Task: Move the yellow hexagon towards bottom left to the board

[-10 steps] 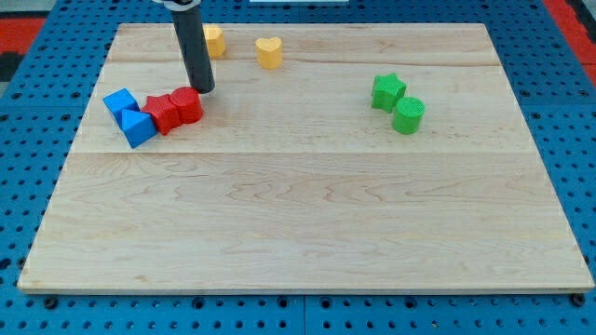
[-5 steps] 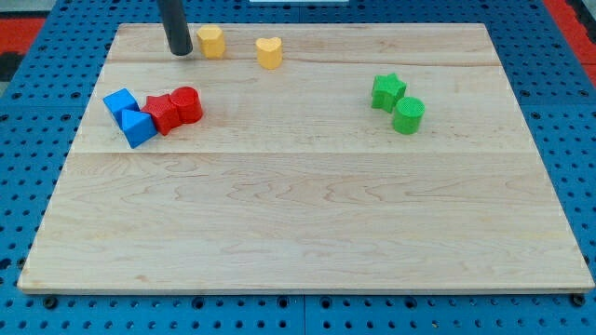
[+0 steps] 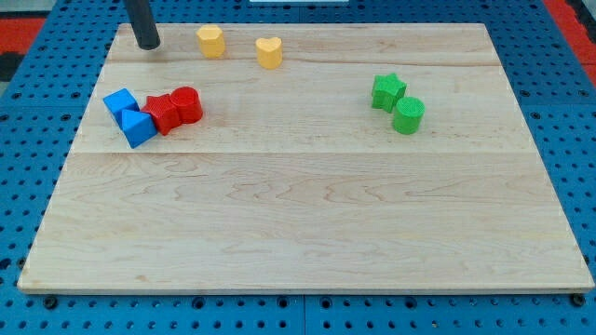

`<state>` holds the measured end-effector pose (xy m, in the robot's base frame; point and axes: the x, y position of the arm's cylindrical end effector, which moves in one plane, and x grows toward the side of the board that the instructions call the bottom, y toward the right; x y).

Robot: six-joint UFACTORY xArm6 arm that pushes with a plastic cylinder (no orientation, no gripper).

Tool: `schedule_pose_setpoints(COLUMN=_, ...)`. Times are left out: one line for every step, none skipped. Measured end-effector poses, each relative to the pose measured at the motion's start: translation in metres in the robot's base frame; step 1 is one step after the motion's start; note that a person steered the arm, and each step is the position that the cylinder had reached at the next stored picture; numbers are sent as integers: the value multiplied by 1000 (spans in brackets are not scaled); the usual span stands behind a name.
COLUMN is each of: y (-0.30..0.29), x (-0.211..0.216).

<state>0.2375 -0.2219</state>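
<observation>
The yellow hexagon [image 3: 211,42] sits near the view's top edge of the wooden board [image 3: 307,214], left of centre. A yellow heart [image 3: 269,52] lies a little to its right. My tip [image 3: 147,45] rests on the board near the top left corner, to the left of the hexagon with a clear gap between them. The rod rises out of the view's top.
Two blue blocks [image 3: 129,115] and two red blocks [image 3: 174,109] cluster together at the left, below my tip. A green star [image 3: 387,91] and a green cylinder [image 3: 408,114] touch at the right. Blue pegboard surrounds the board.
My tip has moved from beside the red blocks up and to the left, passing the yellow hexagon, to the top left corner. No block has moved.
</observation>
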Motion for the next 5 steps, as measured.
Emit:
schedule_pose_setpoints(y=-1, x=0)
schedule_pose_setpoints(y=-1, x=1)
schedule_pose_setpoints(y=-1, x=2)
schedule_pose_setpoints(y=-1, x=2)
schedule_pose_setpoints(y=-1, x=2)
